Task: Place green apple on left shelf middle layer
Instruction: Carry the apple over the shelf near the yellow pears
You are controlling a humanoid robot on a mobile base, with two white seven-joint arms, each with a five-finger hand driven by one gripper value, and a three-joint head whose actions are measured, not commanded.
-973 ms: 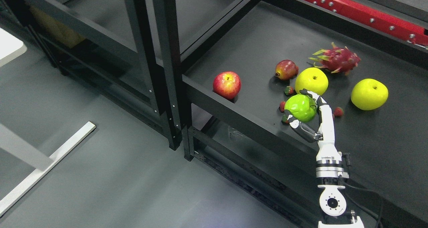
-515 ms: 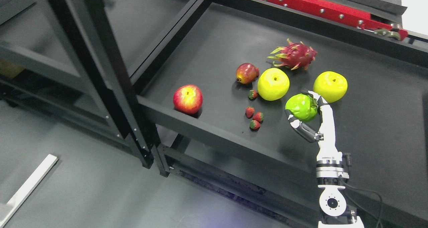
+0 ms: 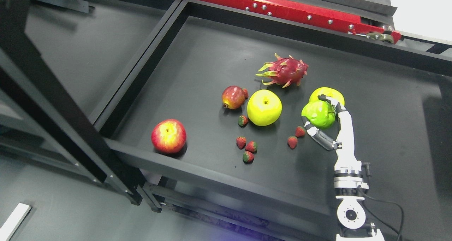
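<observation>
The green apple [image 3: 317, 114] is in my right hand [image 3: 319, 110], whose fingers are curled around it from the right and from below. The white forearm [image 3: 346, 152] rises from the bottom edge at the right. Hand and apple hang over the right shelf's dark surface [image 3: 388, 138] and cover part of a yellow apple [image 3: 326, 93] behind them. The left shelf's dark layer [image 3: 81, 53] lies far to the left, beyond the black divider rails [image 3: 141, 64]. My left arm does not show.
On the right shelf lie a red apple [image 3: 168, 136], a pomegranate [image 3: 233, 97], another yellow apple [image 3: 264, 107], a dragon fruit [image 3: 284, 71] and several strawberries [image 3: 247, 146]. A black upright post [image 3: 53, 103] crosses the left side. A red beam [image 3: 282, 8] runs along the back.
The camera has swung, so shelves and fruit have slid left and down in the picture. My right hand keeps the green apple and now stands in front of the right yellow apple.
</observation>
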